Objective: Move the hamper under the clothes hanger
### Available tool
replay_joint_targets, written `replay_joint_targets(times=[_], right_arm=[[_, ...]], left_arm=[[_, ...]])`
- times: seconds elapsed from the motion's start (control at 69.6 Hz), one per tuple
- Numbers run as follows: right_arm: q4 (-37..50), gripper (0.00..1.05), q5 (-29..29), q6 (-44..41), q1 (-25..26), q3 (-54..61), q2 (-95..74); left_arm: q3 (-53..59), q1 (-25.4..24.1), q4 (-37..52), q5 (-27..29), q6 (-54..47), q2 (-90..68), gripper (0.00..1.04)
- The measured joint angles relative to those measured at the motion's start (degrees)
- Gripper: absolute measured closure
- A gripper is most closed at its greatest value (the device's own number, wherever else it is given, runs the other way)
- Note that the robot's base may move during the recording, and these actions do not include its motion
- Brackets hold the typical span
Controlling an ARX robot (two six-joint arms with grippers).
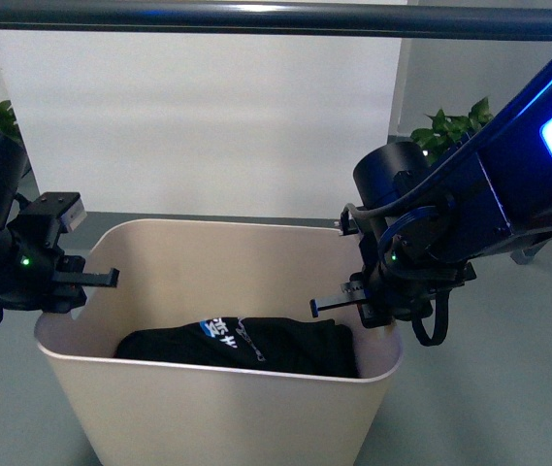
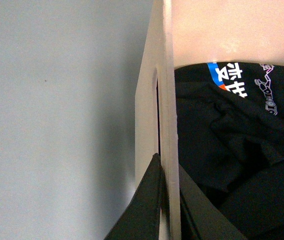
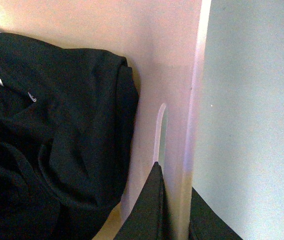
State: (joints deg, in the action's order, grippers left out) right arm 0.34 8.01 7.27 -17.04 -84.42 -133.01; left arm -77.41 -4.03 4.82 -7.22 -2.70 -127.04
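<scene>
hamper (image 1: 217,408) appears to sit beneath the hanger (image 1: 256,19), garment (image 1: 246,345) inside; left gripper (image 2: 167,171) and right gripper (image 3: 175,180) each clamped on a side wall, so only final positioning and release judged outstanding.

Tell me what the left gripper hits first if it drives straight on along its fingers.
The left gripper straddles the hamper wall, pointing down. Inside the wall, the black garment likely comes first; outside, only floor. Depth is unclear.
</scene>
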Motion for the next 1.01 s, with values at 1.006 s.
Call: replay_joint_targets(times=[1.006], right_arm=[[-11.0,1.02,-0.9,6.0,2.1,-17.4,-12.7]], left_arm=[[-8.1,3.2,-5.8,4.8,0.4,-7.2,1.01]])
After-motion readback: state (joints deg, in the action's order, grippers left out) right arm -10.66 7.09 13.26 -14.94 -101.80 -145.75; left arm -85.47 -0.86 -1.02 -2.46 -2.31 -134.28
